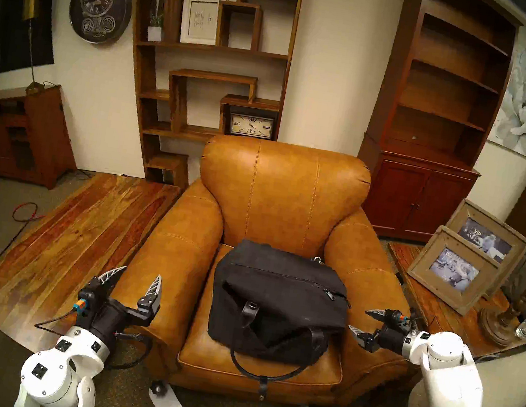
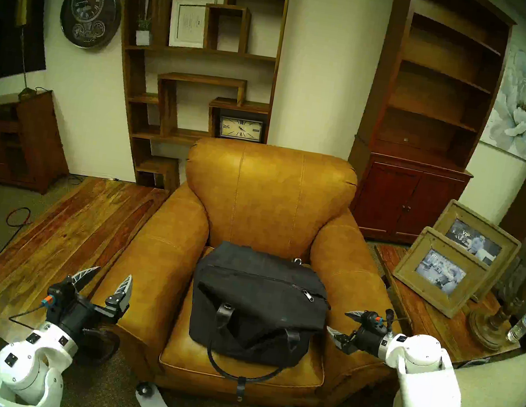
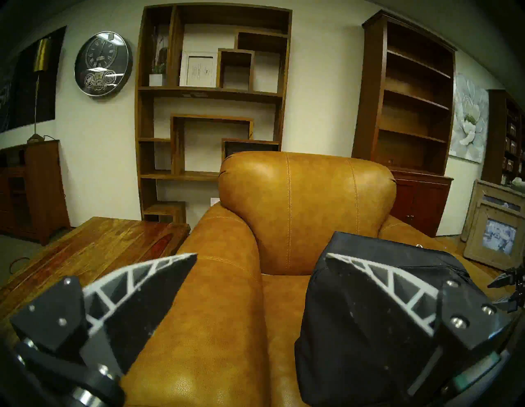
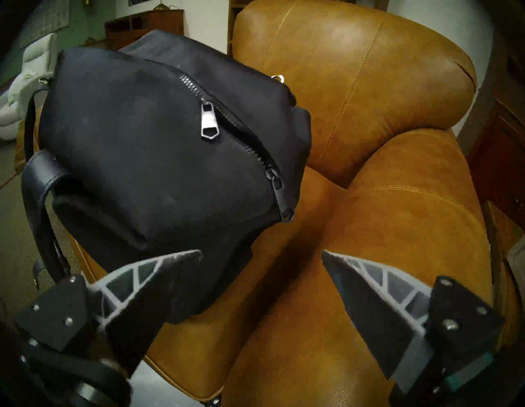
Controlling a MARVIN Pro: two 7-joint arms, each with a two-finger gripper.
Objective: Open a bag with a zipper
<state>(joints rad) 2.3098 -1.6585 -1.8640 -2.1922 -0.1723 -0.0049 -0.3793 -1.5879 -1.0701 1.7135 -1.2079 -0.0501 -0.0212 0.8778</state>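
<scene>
The bag lay on the seat of the armchair, near the middle of the cushion, with its far side close to the backrest. One handle hung over the front edge of the seat. The zipper ran along the top of the bag from the left end toward the right end. Its pull tab lay flat on the cloth near the right end, and in the right wrist view the teeth between the tab and that end stood a little apart.

The left gripper was above the front of the left armrest with its fingers spread wide and nothing between them. It did not touch the bag.

The right gripper was over the front of the right armrest, just beside the right end of the bag. Its fingers were also spread wide and empty, pointing toward the bag. I could not tell if the lower finger touched the cloth.
</scene>
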